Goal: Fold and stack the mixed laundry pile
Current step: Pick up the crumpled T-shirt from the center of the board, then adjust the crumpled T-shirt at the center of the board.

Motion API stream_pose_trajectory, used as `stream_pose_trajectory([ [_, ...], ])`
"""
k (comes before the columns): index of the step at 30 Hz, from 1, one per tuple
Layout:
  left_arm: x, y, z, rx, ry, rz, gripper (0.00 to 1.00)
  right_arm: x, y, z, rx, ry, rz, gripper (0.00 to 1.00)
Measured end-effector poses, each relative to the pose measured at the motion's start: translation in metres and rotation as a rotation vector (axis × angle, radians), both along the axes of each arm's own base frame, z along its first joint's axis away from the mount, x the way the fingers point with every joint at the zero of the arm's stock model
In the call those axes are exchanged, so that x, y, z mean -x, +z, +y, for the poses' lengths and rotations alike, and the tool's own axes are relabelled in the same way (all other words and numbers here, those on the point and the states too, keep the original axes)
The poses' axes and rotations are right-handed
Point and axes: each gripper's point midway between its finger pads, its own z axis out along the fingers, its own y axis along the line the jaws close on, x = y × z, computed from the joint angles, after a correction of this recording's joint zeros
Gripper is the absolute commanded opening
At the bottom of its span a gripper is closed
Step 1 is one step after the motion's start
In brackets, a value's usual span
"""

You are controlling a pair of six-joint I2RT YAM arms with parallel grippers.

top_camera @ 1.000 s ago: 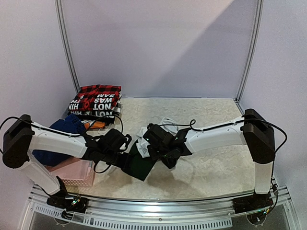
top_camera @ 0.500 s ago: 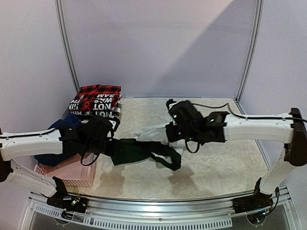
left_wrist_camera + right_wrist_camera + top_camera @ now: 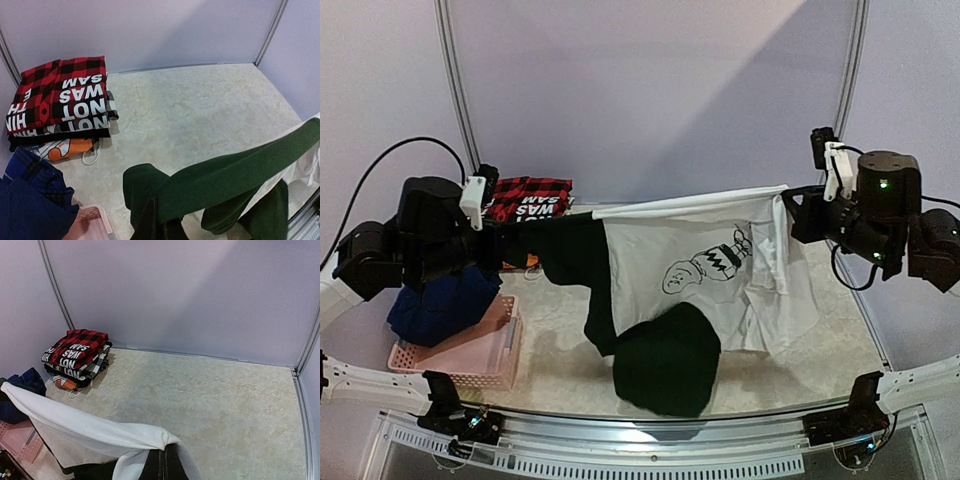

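Note:
A white T-shirt (image 3: 660, 265) with a black cartoon print hangs stretched between my two grippers above the table. Its dark green part (image 3: 665, 360) droops down to the table at the front. My left gripper (image 3: 520, 243) is shut on the dark green cloth (image 3: 225, 175), its fingers (image 3: 160, 227) buried in the fabric. My right gripper (image 3: 788, 208) is shut on the white bottom hem (image 3: 90, 427). A folded stack topped by the red-and-black plaid shirt (image 3: 528, 200) sits at the back left corner.
A pink lattice basket (image 3: 470, 355) stands at the front left with navy and blue plaid pieces (image 3: 445, 300) heaped in it. An orange-and-white item (image 3: 67, 147) lies at the bottom of the stack. Walls close the back and both sides.
Both arms have risen and spread apart. The shirt, bunched low between them a second ago, is now pulled wide and hangs in the air.

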Motion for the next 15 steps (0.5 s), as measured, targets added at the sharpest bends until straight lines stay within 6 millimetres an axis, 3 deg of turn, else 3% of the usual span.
stream_pose_trajectory([
  [5,0.003,0.035,-0.003,0.039,-0.034,-0.049,0.00,0.012,-0.002,-0.011,0.014,0.027,0.018,0.00],
  [8,0.000,0.040,-0.011,0.031,-0.052,-0.049,0.00,0.011,-0.015,-0.009,0.030,0.032,0.041,0.00],
  [11,-0.010,0.027,-0.025,-0.021,-0.062,-0.014,0.00,-0.005,-0.055,-0.008,0.056,0.023,0.125,0.00],
  [12,-0.014,0.019,-0.030,-0.045,-0.063,0.003,0.00,-0.016,-0.076,-0.010,0.058,0.015,0.173,0.00],
  [15,-0.029,-0.019,-0.047,-0.135,-0.067,0.081,0.00,-0.044,-0.136,-0.021,0.059,-0.021,0.315,0.00],
])
